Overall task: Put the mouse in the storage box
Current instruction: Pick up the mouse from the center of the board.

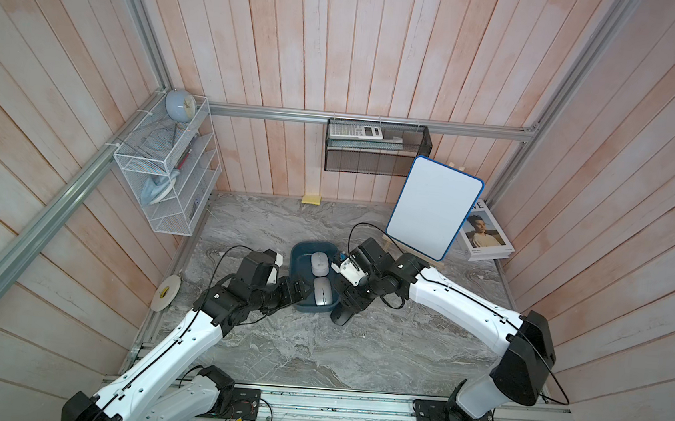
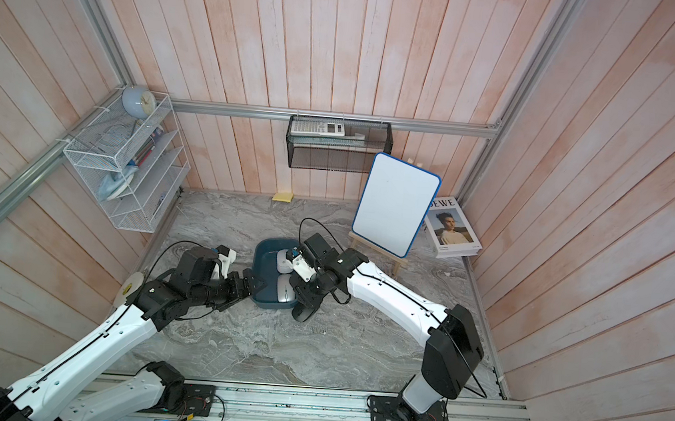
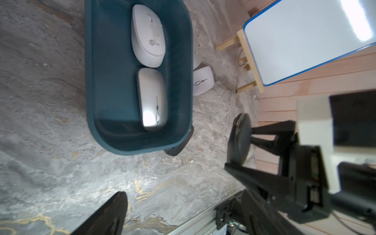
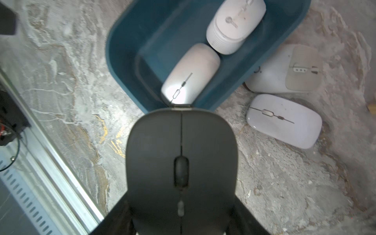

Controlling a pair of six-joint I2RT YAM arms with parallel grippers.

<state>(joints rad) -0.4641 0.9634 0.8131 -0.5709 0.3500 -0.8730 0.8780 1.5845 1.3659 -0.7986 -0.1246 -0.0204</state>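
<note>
Holding black mouse at storage box, right fingers gripping it, left fingers gaping.
Risking clipping rim or landing on silver mouse.

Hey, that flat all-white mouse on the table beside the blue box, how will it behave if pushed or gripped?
The flat all-white mouse looks like rigid plastic, so it should keep its shape. Low and wide on the table, it will probably slide when pushed, not roll or tip. Its glossy rounded shell may slip in a grip.
</note>
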